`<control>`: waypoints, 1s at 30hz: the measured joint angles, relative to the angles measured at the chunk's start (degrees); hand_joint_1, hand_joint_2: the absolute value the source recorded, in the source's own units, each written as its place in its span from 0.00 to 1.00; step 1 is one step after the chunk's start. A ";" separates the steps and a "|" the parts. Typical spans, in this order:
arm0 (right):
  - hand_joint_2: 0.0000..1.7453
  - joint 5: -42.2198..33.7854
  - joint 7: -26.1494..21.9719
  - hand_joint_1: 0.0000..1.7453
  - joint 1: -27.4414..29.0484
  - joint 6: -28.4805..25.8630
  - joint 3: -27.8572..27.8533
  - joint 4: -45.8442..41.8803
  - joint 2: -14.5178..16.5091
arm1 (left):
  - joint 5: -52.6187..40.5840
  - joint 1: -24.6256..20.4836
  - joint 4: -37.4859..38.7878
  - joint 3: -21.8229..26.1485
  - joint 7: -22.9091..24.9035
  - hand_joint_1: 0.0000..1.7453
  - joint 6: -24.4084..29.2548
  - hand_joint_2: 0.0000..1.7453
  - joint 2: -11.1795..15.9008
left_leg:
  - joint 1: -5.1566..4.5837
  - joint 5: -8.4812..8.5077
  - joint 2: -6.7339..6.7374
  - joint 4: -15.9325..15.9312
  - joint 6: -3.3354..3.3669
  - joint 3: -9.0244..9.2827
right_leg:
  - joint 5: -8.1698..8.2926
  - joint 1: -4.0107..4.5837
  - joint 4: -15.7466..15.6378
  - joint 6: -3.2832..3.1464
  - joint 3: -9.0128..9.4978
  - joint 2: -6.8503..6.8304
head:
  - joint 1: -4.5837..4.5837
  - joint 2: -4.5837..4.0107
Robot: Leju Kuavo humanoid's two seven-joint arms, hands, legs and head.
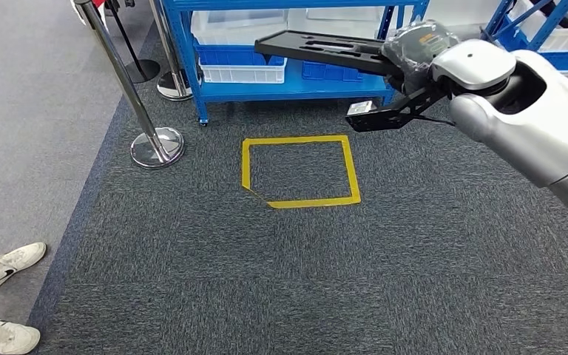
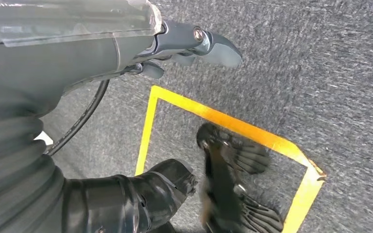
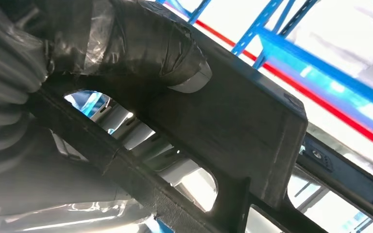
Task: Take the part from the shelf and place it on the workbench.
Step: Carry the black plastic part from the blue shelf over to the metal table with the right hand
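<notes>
Dark grey carpet (image 1: 384,266) covers the floor, and a square of yellow tape (image 1: 299,171) is marked on it in front of a blue steel shelf (image 1: 288,87). White and blue plastic bins (image 1: 240,46) are stored on the shelf's lower level. Two chrome barrier posts (image 1: 129,92) with round bases are set at the carpet's edge to the left, and a person's white shoes (image 1: 4,266) are seen at the lower left on the lighter floor.

A long, flat black part (image 1: 318,48) with slotted openings is held in the right hand (image 1: 414,52), raised above the floor in front of the shelf and pointing to the left. In the right wrist view, the plastic-wrapped thumb (image 3: 141,43) is pressed onto the flat face of the part, with the fingers closed around its end.

The left hand (image 2: 184,46) is seen in the left wrist view, hanging above the carpet near the tape square; nothing is held in it, and the visible fingers are loosely extended, though the degree of spread cannot be judged fully.
</notes>
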 joint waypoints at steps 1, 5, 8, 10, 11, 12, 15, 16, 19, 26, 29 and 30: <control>1.00 0.00 0.02 1.00 -0.32 0.06 -0.05 0.01 -0.10 | -0.01 -0.02 -0.01 0.03 -0.06 0.00 -0.03 1.00 0.04 | -0.23 -0.63 -0.05 -2.42 0.24 1.36 | 0.64 -0.06 -0.20 0.28 -0.22 -0.12 | 0.00 0.00; 1.00 0.00 0.10 1.00 -0.66 0.53 0.25 0.10 -0.79 | -0.18 0.03 0.01 0.14 -0.08 0.00 -0.18 1.00 0.08 | -0.12 1.95 0.40 -4.36 1.82 -0.03 | -0.67 -0.31 0.76 1.41 -1.53 0.12 | 0.06 -0.01; 1.00 0.00 0.12 1.00 -0.72 0.65 0.43 0.11 -1.14 | -0.37 0.00 0.02 0.18 -0.07 0.00 -0.25 1.00 0.07 | 0.01 3.31 0.71 -4.56 2.68 -1.30 | -5.97 -0.42 4.77 1.76 -2.83 0.41 | 0.10 0.00; 1.00 0.00 0.13 1.00 -0.73 0.65 0.43 0.11 -1.15 | -0.37 0.00 0.02 0.18 -0.07 0.00 -0.25 1.00 0.07 | 0.01 3.34 0.71 -4.55 2.67 -1.34 | -6.13 -0.43 4.96 1.77 -2.87 0.41 | 0.11 0.00; 1.00 0.00 0.13 1.00 -0.73 0.65 0.43 0.11 -1.17 | -0.37 0.00 0.02 0.18 -0.07 0.00 -0.25 1.00 0.07 | 0.01 3.36 0.71 -4.55 2.67 -1.37 | -6.24 -0.43 5.08 1.78 -2.90 0.40 | 0.11 0.00; 1.00 0.00 0.13 1.00 -0.73 0.66 0.42 0.11 -1.20 | -0.37 0.00 0.02 0.18 -0.07 0.00 -0.25 1.00 0.07 | 0.01 3.41 0.71 -4.55 2.67 -1.44 | -6.51 -0.44 5.41 1.80 -2.97 0.40 | 0.12 0.00; 1.00 0.00 0.13 1.00 -0.71 0.74 0.48 0.10 -1.63 | -0.41 0.06 0.02 0.21 -0.07 0.00 -0.25 1.00 0.07 | 0.01 4.29 0.69 -4.46 2.66 -2.62 | -9.71 -0.65 10.88 2.09 -3.91 0.39 | 0.13 -0.01; 1.00 0.00 0.14 1.00 -0.68 0.79 0.56 0.11 -1.90 | -0.43 0.08 0.02 0.22 -0.07 0.00 -0.28 1.00 0.07 | 0.02 4.80 0.68 -4.34 2.63 -3.38 | -10.61 -0.76 13.68 2.26 -4.23 0.40 | 0.13 -0.01; 1.00 -0.01 0.24 1.00 -0.67 0.89 0.78 0.11 -3.04 | -0.69 0.06 0.02 0.32 -0.12 0.00 -0.91 1.00 0.04 | 0.13 7.19 0.68 -2.62 1.40 -7.76 | -8.89 -0.99 8.11 2.45 3.57 0.36 | 0.10 -0.01; 1.00 -0.40 0.48 1.00 -1.08 1.21 0.86 0.14 -3.78 | -0.60 0.15 0.02 1.07 -0.02 0.00 -1.03 1.00 0.01 | 0.51 -1.27 0.43 12.21 -1.45 -14.65 | -6.52 -0.92 -0.49 -0.07 7.03 0.28 | 0.05 -0.01; 1.00 -0.61 0.52 1.00 -1.07 1.18 0.89 0.13 -3.97 | -0.55 0.14 0.02 1.29 -0.19 0.00 -1.13 1.00 0.08 | 0.46 0.39 0.40 11.18 -1.14 -11.73 | -5.90 -0.68 -0.19 0.04 6.01 0.48 | 0.04 -0.01; 1.00 -0.77 0.62 1.00 -1.07 1.14 0.87 0.12 -4.06 | -0.56 0.12 0.02 1.33 -0.20 0.00 -1.16 1.00 0.12 | 0.39 1.61 0.14 7.13 -0.75 -9.02 | -5.82 -0.65 -0.09 0.10 5.87 0.54 | 0.04 -0.01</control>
